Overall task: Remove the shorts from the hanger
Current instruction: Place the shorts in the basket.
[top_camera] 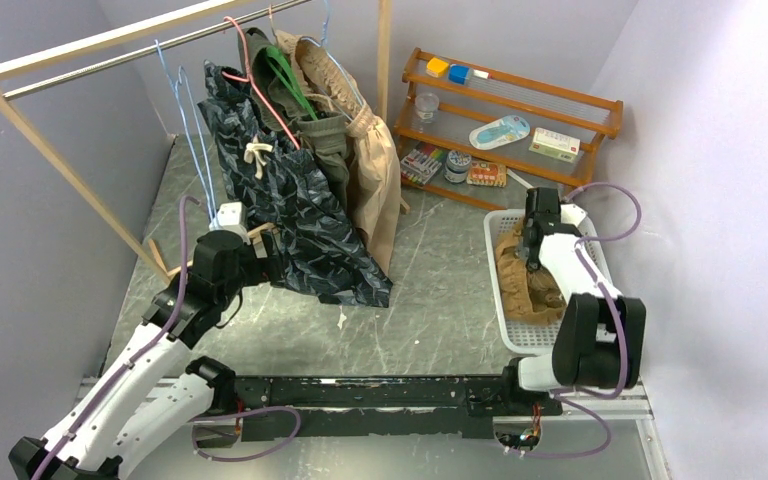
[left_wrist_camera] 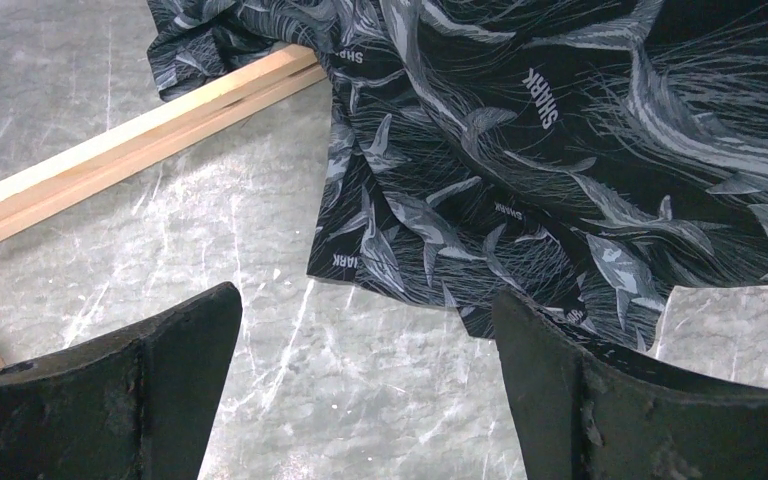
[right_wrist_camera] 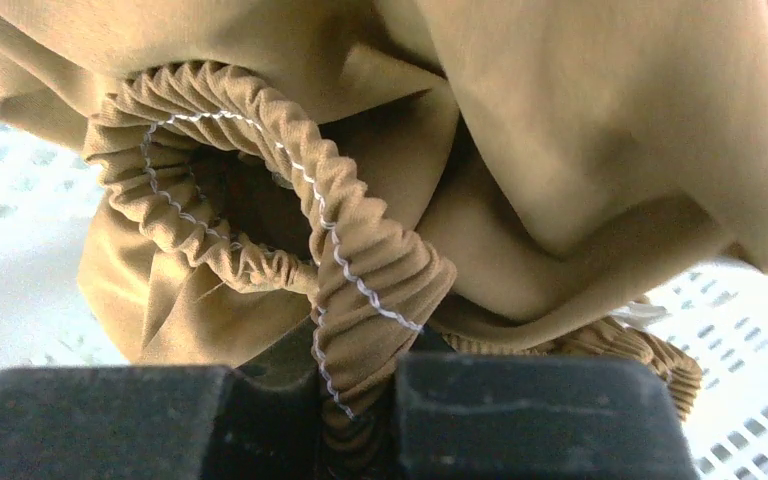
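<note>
Right claw (right_wrist_camera: 355,400): pinched tight on the gathered waistband of the tan shorts (right_wrist_camera: 560,150), a fold of elastic squeezed between two dark fingers (right_wrist_camera: 540,420). Rest of that pair heaped in a white basket (top_camera: 500,225) at the right side of the table (top_camera: 430,310), off any hanger.

Left claw (left_wrist_camera: 365,390): spread wide, gripping nothing, low over the table, just short of the bottom hem of the navy shorts (left_wrist_camera: 560,150). Pale shark print on that cloth. Hem trailing onto the table and across a wooden foot (left_wrist_camera: 130,150) of the clothes rack.

Higher up: navy shorts hanging from the rail (top_camera: 160,45), seemingly on a pink hanger (top_camera: 260,95); olive shorts (top_camera: 330,140) behind, by a green hanger (top_camera: 290,70); beige shorts (top_camera: 375,180) at the back. Bare blue hangers (top_camera: 195,140) to the left on the same rail. Wooden shelf (top_camera: 520,110) of small items beyond the basket.

Step in hand, by judgement: dropping off the first pair; one of four done, three left hanging. Next, likely: release of the waistband over the basket, then closing the left claw on the navy cloth and drawing it down off its hanger, with care not to pull the hanger from the rail or catch the hem on the wooden foot.
</note>
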Controlling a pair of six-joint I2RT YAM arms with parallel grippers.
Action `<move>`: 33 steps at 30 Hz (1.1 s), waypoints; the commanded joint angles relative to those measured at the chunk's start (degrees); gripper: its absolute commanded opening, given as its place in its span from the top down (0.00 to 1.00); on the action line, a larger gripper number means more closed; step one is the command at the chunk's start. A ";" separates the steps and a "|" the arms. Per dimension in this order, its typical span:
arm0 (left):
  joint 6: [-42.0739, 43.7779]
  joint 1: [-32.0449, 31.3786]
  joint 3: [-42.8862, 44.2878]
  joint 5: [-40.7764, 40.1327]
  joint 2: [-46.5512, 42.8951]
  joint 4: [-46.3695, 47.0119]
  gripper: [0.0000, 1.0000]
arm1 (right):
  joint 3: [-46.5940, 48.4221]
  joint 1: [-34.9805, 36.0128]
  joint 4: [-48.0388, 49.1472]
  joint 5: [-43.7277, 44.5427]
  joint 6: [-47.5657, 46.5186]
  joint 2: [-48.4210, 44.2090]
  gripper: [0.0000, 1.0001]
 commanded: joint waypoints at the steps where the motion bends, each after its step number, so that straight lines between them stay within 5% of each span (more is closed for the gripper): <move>1: 0.55 0.15 1.52 -1.79 -0.61 0.35 0.00 | 3.99 -0.54 6.04 -3.39 -1.17 3.15 0.95; 7: 0.14 0.19 2.05 -2.68 -0.30 -0.63 0.00 | 2.93 -0.52 11.55 -6.78 -5.37 6.39 0.73; 11: -0.03 0.12 2.02 -2.75 -0.15 -0.78 0.00 | 3.88 -0.52 6.98 -8.16 -5.27 15.15 0.69; 13: 0.02 0.14 1.82 -2.73 -0.17 -0.59 0.00 | 2.02 -0.52 7.32 -8.43 -5.77 14.69 0.57; 15: 0.20 0.11 1.84 -2.45 -0.03 -0.39 0.00 | 1.20 -0.52 7.31 -8.53 -6.34 10.38 0.35; 17: 0.23 0.17 1.81 -2.20 0.26 -0.35 0.00 | 2.19 -0.52 6.42 -8.57 -7.37 5.91 0.30; 28: -0.64 0.16 2.33 -3.51 -0.84 -1.30 0.00 | 15.59 -0.47 -4.82 -11.54 -5.12 -9.83 0.11; 33: -1.44 0.13 1.56 -5.56 -2.48 -0.95 0.00 | 13.73 -0.34 1.76 -34.98 -9.76 -19.37 0.11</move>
